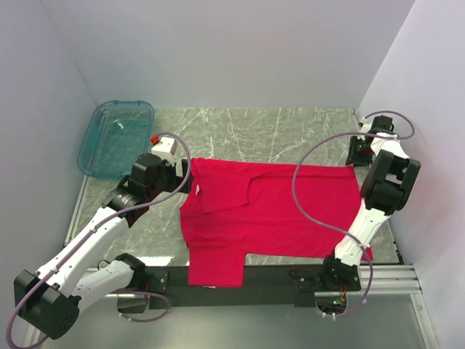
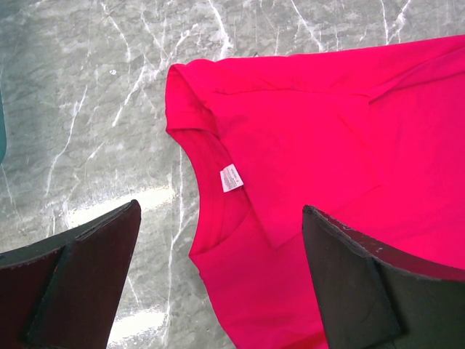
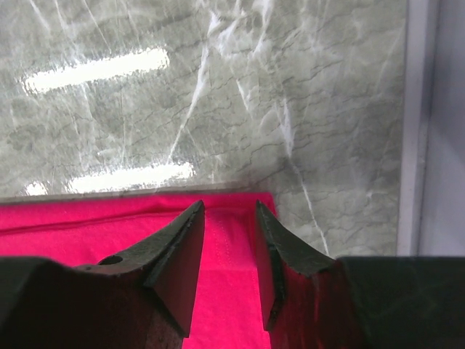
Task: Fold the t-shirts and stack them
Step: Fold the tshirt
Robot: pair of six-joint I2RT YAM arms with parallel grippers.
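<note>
The crimson t-shirt [image 1: 276, 211] lies spread on the marble table, neck to the left, with one part hanging over the near edge. In the left wrist view its round neck and white label [image 2: 231, 177] lie between my fingers. My left gripper [image 1: 184, 175] [image 2: 221, 254] hovers open wide over the neck end. My right gripper [image 1: 359, 155] [image 3: 229, 209] sits over the shirt's far right corner [image 3: 240, 240]. Its jaws stand a narrow gap apart with flat red cloth showing between them.
A translucent teal tub [image 1: 116, 138] stands at the back left. Grey walls close in the table on the left, back and right. A black rail [image 1: 283, 276] runs along the near edge. Bare marble [image 1: 276, 134] lies behind the shirt.
</note>
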